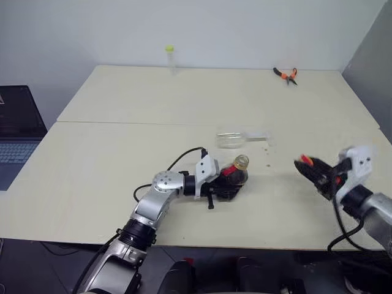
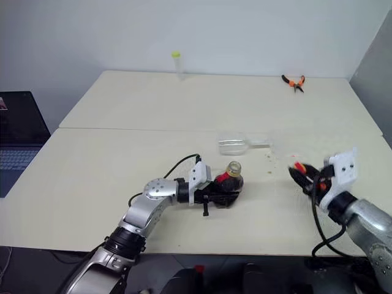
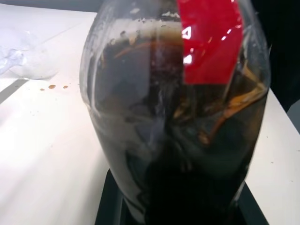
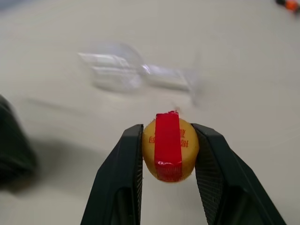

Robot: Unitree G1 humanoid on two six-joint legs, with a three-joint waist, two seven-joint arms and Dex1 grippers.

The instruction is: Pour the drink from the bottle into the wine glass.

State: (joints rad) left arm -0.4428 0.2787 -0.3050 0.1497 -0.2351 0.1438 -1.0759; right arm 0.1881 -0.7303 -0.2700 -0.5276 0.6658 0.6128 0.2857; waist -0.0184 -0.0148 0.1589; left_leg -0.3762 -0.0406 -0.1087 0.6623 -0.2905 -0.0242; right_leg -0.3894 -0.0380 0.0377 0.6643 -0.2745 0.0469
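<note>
Here, the scene as it stood:
Counter: pale, made of two surfaces joined along a seam, carrying everything in the task.
Left pincer: closed around the bottle's body, reaching in from the robot's left near the front middle of the counter.
Bottle: clamped in the left pincer, tilted, its open neck aimed up and away towards the far right; a red label showed at the neck.
Drink: dark, almost black, filling much of the bottle in the left wrist view.
Right pincer: closed on the yellowish cap, hanging over the right part of the counter, well apart from the bottle.
Cap: yellowish with a red strip across it, pinched between the two black fingers.
Wine glass: lay on its side just beyond the bottle, bowl towards the robot's left, foot towards the right.
Drops: small brown spots on the counter near the glass.
Pliers: orange-handled, at the far right of the counter.
Tube: thin, clear, yellow-green cap, upright at the far edge.
Laptop: at the left edge.
</note>
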